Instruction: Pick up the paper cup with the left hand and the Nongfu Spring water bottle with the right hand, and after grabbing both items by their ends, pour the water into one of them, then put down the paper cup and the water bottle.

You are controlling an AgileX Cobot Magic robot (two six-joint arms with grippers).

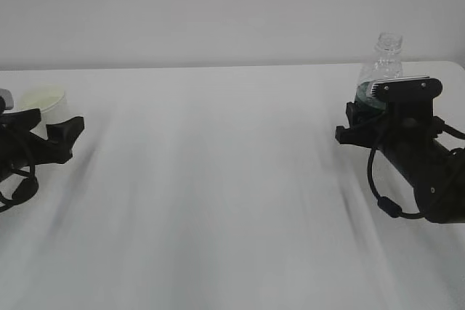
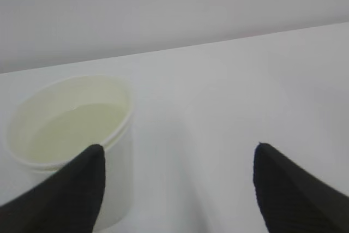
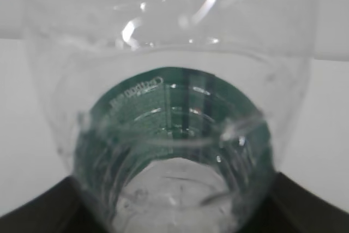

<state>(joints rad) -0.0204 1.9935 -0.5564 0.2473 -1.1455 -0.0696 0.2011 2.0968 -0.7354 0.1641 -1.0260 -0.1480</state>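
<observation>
My left end effector (image 2: 177, 189) stands spread wide, and the paper cup (image 2: 71, 140) sits at about eight o'clock in my left wrist view, just beside the left finger and not between the two. It holds pale liquid, which I take to be the water (image 2: 73, 129), so I judge the pouring is done and I am on the putting-down step. In the exterior view the cup (image 1: 45, 104) rests on the tabletop (image 1: 218, 179) at the far left, at nine o'clock, with my left hand (image 1: 33, 143) low beside it and nothing in its grip.

My right end effector (image 1: 385, 117) is clenched around the Nongfu Spring water bottle (image 1: 383, 63), grasping it at the green label band; the bottle stands upright at three o'clock, neck up and capless. Whether its base touches the tabletop I cannot tell, since my arm hides it.

The next move, as I judge it, calls for making sure the bottle stands on its base, then spreading the right fingers and drawing back level so I do not tip it.
</observation>
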